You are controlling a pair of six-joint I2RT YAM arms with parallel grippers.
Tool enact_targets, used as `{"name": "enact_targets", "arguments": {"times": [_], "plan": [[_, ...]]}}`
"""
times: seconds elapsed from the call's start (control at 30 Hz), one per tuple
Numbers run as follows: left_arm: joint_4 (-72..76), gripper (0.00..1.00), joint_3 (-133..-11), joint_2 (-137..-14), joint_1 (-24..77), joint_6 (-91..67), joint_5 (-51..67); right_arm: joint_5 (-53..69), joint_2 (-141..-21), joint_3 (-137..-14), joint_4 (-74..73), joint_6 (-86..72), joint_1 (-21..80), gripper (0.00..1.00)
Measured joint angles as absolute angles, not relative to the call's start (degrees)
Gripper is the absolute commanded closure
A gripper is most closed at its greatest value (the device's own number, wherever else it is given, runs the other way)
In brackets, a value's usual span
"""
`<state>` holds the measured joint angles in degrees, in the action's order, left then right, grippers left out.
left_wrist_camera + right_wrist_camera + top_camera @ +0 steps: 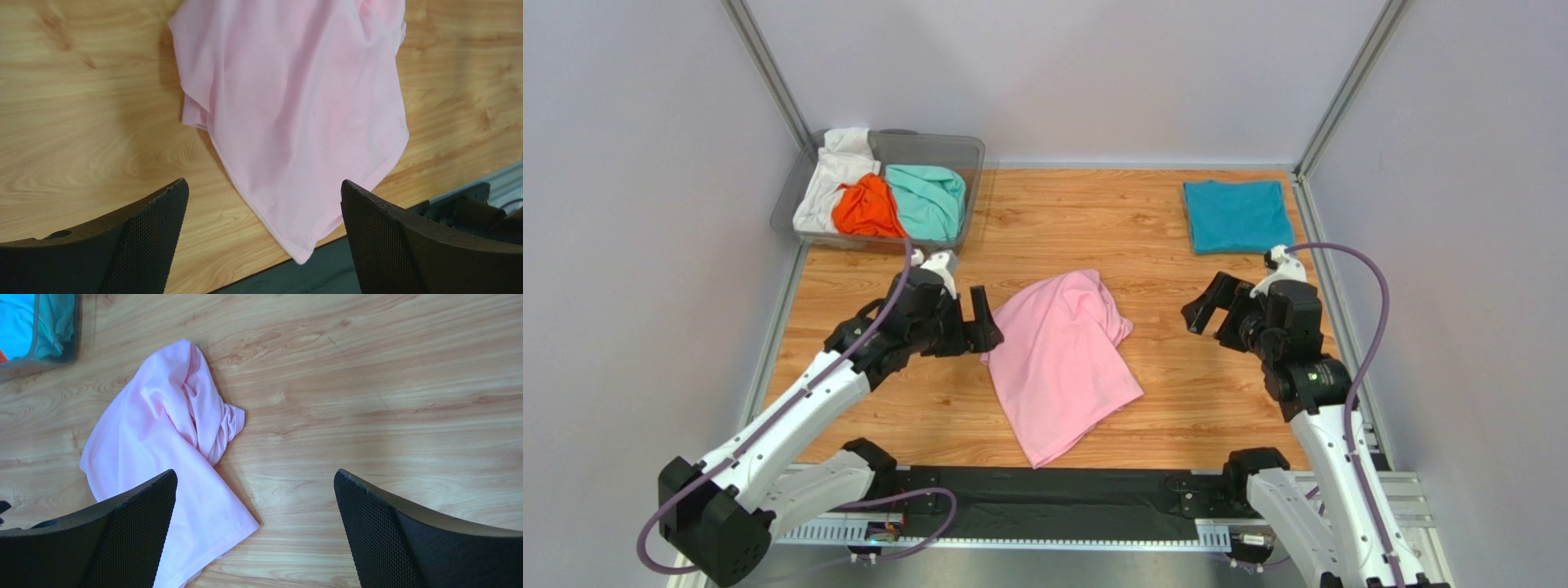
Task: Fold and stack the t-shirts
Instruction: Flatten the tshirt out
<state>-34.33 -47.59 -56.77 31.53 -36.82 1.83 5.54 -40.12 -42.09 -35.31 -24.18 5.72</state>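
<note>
Starts at the far-left back corner with a translucent bin (934,148), heaped with a white tee (824,184), an orange tee (867,208) and a mint-green tee (928,200), the white one draped over the bin's left wall. Finds next the left gripper (979,325), fingers spread wide with nothing pinched, poised at the left edge of the pink tee (1063,361); cannot tell from above whether touching the cloth or just clear of it. Shows the pink tee lying loose and rumpled on the wooden table (1161,392) near its middle, set on a slant, bunched into folds at the far right end and tapering to a near corner reaching the dark strip along the table's front edge. Comes then to the right gripper (1210,316), fingers likewise spread wide and empty, held over bare wood, apart from the pink tee's right side. Ends at the back-right corner with the teal tee (1237,214), folded into a flat rectangle, lying alone on the wood beyond the right gripper and untouched by it.
</note>
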Motion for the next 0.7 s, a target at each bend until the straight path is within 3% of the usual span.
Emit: {"name": "enact_targets", "arguments": {"times": [0.3, 0.5, 0.7], "plan": [[-34.1, 0.0, -30.8, -52.8, 38.4, -43.8, 12.4, 11.2, -42.7, -36.5, -34.4, -26.5, 6.7, 0.0], [-30.8, 0.12, -29.7, -53.9, 50.1, -49.3, 13.1, 12.8, -43.1, -32.9, -34.5, -27.7, 7.0, 0.0], [-27.0, 0.26, -32.3, -65.1, 60.5, -53.3, 10.5, 13.2, -43.1, -32.6, -34.5, -27.8, 7.0, 0.0]]}}
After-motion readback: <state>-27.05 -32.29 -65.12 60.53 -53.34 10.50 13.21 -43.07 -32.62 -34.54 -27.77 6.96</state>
